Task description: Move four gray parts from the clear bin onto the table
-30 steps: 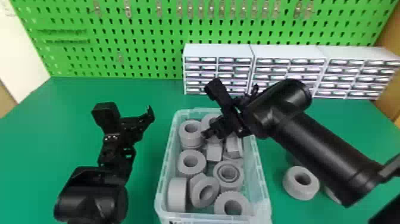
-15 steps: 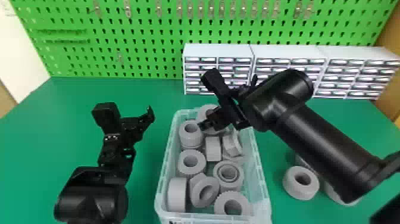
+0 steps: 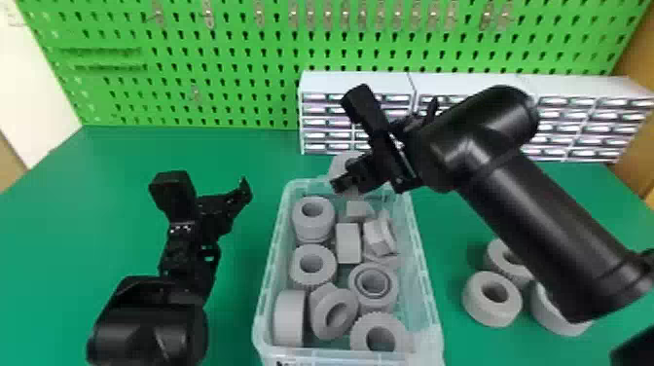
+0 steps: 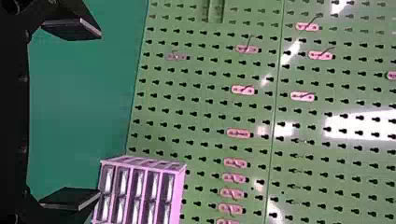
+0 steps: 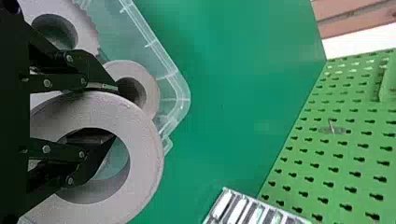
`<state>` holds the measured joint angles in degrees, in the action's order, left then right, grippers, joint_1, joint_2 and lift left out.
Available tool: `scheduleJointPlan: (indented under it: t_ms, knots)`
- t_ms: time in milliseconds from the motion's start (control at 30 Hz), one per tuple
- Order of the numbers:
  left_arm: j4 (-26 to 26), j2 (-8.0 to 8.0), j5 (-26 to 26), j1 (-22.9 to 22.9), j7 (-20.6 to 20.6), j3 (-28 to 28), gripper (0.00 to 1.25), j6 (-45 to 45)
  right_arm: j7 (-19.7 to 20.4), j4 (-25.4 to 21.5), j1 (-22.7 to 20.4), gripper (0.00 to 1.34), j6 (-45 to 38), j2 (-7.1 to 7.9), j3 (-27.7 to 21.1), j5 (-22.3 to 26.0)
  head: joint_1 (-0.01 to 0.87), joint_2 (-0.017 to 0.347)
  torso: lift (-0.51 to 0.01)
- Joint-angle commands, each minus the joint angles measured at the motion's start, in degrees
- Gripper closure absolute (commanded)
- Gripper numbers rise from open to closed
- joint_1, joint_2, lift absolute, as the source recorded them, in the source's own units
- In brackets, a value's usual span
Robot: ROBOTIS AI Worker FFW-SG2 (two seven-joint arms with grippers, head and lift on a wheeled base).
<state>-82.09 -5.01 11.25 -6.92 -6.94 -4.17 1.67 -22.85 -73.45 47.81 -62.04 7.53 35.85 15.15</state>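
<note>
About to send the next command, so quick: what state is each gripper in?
Left gripper: open, nothing between its fingers.
Right gripper: closed on a gray part, one finger in its hole, the other outside.

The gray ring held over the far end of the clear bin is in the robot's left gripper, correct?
Not the left: the right wrist view shows the right gripper clasping the gray ring, held over the far end of the clear bin.
</note>
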Motion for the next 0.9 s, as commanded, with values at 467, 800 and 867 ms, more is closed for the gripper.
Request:
scheduleJointPlan:
  t_ms: [467, 800, 867]
  knots:
    - [0.0, 0.0, 0.1, 0.4, 0.0, 0.1, 0.1, 0.2, 0.0, -8.4, -3.2, 1.11, -11.4, 1.26, -14.2, -2.6, 0.693, 0.072, -0.052]
    - [-0.1, 0.0, 0.1, 0.4, 0.0, 0.4, 0.1, 0.2, 0.0, -10.8, -4.5, 1.11, -14.0, 1.88, -18.1, -5.7, 0.693, 0.072, -0.052]
    - [-0.1, 0.0, 0.2, 0.4, 0.0, 0.4, 0.1, 0.2, 0.0, -11.5, -5.0, 1.11, -14.2, 2.05, -18.7, -6.3, 0.693, 0.072, -0.052]
